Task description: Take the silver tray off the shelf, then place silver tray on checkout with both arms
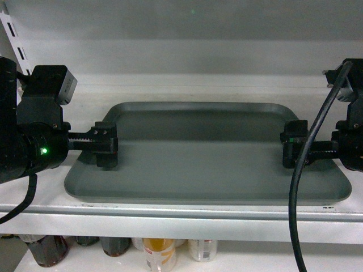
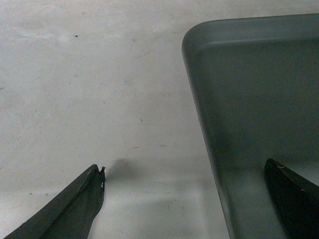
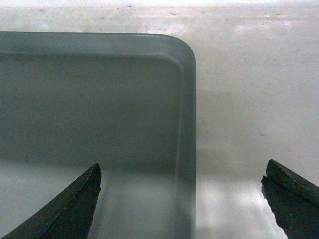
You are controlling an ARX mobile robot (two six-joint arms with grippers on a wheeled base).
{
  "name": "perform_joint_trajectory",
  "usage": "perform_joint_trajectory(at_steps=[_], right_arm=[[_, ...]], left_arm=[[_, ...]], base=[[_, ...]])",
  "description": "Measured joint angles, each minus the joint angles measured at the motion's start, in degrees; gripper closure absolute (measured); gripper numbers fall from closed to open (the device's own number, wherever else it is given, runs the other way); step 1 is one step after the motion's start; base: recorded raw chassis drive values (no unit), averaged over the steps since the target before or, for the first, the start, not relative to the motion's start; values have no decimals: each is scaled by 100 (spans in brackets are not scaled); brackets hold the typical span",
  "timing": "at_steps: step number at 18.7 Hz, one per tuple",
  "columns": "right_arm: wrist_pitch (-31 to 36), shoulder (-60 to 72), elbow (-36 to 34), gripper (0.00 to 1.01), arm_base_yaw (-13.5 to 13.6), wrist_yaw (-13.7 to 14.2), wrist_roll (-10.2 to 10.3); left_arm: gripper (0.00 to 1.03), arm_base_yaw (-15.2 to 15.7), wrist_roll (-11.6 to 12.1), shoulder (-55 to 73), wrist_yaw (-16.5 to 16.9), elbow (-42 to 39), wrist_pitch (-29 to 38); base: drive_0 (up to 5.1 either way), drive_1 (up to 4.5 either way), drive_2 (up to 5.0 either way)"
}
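The silver tray [image 1: 204,153] lies flat on the shelf [image 1: 170,215], not yet lifted; the carry to the checkout, out of view, remains ahead. My 2 arms reach in level from either side of the tray. My left tool [image 1: 106,144] is spread wide, straddling the tray's left rim, 1 finger [image 2: 294,199] over the tray and 1 outside. My right tool [image 1: 295,143] is spread wide across the tray's right rim.

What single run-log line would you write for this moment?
stage: pre-grasp | grey-silver rectangular metal tray: flat on white shelf | left gripper: open, straddling left rim | right gripper: open, straddling right rim
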Motion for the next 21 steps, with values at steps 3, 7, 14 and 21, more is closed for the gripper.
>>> perform_joint_trajectory(at_steps=[3,7,14,21], right_arm=[[-68,160,199,3,-4,55,9],[-66,363,321,3,-79,87,70],[-20,402,330,3,-155,90,131],[238,428,179,3,-199,44,164]], left_arm=[[5,-2,0,42,-11,61,-9],[5,-17,2,52,-26,79,-20],[5,-81,138,136,-90,85,105],[70,-256,402,221,-160,22,380]], base=[[0,0,0],[0,0,0],[0,0,0],[0,0,0]])
